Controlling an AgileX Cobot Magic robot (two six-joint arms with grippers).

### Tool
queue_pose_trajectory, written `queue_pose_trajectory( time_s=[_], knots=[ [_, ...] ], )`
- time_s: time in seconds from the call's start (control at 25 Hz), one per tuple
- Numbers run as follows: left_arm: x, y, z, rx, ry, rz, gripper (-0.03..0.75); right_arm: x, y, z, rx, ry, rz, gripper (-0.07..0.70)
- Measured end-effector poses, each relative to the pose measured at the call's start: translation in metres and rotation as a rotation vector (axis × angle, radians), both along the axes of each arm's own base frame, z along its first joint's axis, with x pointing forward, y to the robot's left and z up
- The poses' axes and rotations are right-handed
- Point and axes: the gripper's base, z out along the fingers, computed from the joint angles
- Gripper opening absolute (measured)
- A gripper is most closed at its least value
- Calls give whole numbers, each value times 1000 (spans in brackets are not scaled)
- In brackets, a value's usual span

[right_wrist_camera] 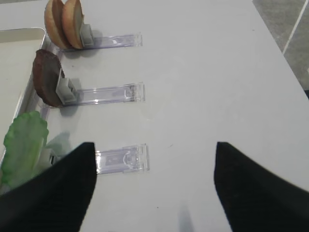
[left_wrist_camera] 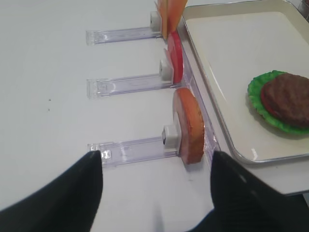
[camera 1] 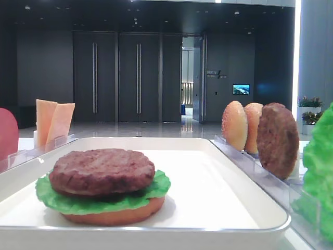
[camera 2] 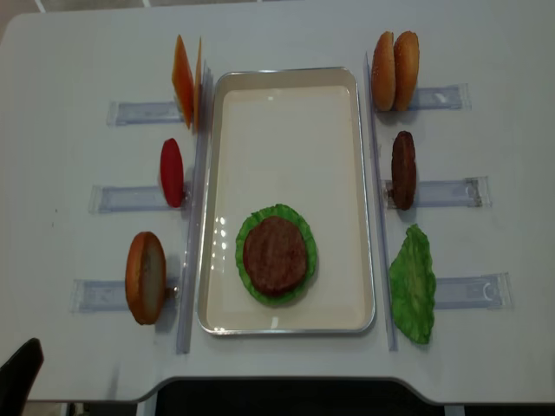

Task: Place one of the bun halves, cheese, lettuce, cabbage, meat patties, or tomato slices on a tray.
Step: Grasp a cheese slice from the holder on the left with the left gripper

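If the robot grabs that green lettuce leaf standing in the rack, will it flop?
Probably a little. The lettuce leaf looks thin and ruffled, so its edges may bend. It stands by itself against the clear rack, so it seems fairly stiff, and likely light.

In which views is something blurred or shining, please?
Low exterior view: the lettuce at the right edge is blurred, and the tray rim shines. Both wrist views: the dark fingers are soft-edged. Overhead view: even light, faint shadows.
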Motion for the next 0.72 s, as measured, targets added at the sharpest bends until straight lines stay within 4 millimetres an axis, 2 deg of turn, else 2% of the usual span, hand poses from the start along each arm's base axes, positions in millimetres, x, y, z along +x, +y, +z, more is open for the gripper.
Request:
queue_pose_trajectory(
  time_s=[0.72],
  knots=[
    [0,-4,0,-69,7,-9,535,0,0,0,0,0,0,490]
  ],
)
